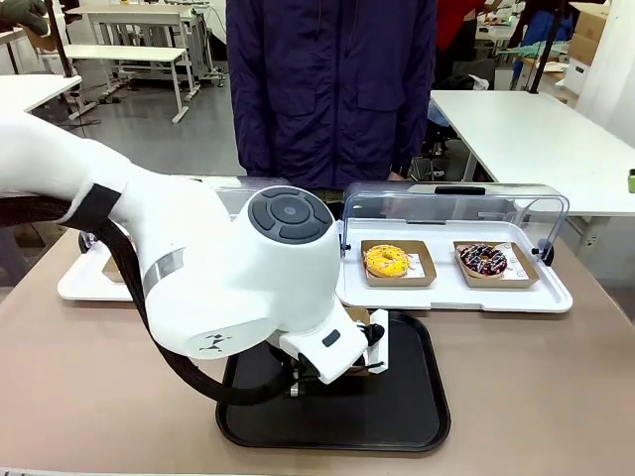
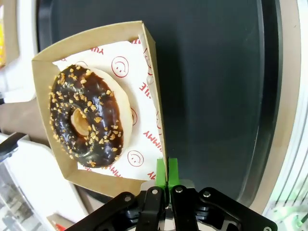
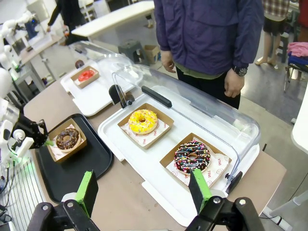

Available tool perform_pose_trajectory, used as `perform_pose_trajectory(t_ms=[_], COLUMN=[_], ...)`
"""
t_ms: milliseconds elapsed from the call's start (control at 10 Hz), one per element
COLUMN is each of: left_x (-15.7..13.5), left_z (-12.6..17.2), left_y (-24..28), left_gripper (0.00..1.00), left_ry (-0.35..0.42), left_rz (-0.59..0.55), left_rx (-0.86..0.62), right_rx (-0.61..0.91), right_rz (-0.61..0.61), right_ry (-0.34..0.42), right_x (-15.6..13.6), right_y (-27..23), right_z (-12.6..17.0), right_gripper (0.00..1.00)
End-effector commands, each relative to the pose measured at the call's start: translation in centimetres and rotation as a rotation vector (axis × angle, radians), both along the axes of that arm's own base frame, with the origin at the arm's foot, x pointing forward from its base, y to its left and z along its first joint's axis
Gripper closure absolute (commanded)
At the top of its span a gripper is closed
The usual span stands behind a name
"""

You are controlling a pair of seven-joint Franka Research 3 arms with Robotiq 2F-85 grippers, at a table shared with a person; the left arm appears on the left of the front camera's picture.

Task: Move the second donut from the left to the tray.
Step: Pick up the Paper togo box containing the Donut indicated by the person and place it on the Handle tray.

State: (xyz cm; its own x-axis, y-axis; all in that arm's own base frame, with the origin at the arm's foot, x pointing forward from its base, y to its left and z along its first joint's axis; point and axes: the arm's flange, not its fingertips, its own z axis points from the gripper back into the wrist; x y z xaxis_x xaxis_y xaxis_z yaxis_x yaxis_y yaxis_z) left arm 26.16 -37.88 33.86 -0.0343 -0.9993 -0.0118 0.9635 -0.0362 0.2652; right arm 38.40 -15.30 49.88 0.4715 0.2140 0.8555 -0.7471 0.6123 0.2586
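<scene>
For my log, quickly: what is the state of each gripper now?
Left gripper: closed on the wall of the chocolate donut's cardboard holder.
Right gripper: open, holding nothing.

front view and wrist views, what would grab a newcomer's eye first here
The big white left arm looms over the black tray at the table's near edge. Its left gripper pinches the wall of the cardboard holder of the chocolate donut on that tray. Behind, a yellow donut sits under an open clear lid.
</scene>
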Motion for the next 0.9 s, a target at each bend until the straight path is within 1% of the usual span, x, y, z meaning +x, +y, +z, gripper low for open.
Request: perform_pose_trajectory(t_ms=[0, 200, 500, 600, 700, 800], left_x=[-0.3, -0.5, -0.2, -0.1, 0.0, 0.2], left_z=[-0.8, -1.9, -2.2, -2.2, -2.1, -1.9], left_y=[-0.9, -1.3, -1.3, -1.4, -1.3, -1.1], left_gripper=[0.98, 0.98, 0.98, 0.61, 0.40, 0.04], left_ry=[-0.020, 0.016, 0.046, 0.066, 0.088, 0.116], left_rz=[0.015, -0.012, -0.014, 0.008, -0.012, -0.014], left_rx=[0.015, 0.017, 0.016, 0.019, 0.009, -0.021], right_rx=[0.015, 0.015, 0.015, 0.015, 0.015, 0.015], right_rz=[0.008, 0.008, 0.008, 0.008, 0.008, 0.008], right_ry=[-0.034, -0.034, -0.034, -0.034, -0.034, -0.034], right_x=[0.3, 0.3, 0.3, 0.3, 0.3, 0.3], right_y=[0.0, 0.0, 0.0, 0.0, 0.0, 0.0], right_z=[0.1, 0.1, 0.1, 0.1, 0.1, 0.1], right_gripper=[0.00, 0.00, 0.00, 0.00, 0.00, 0.00])
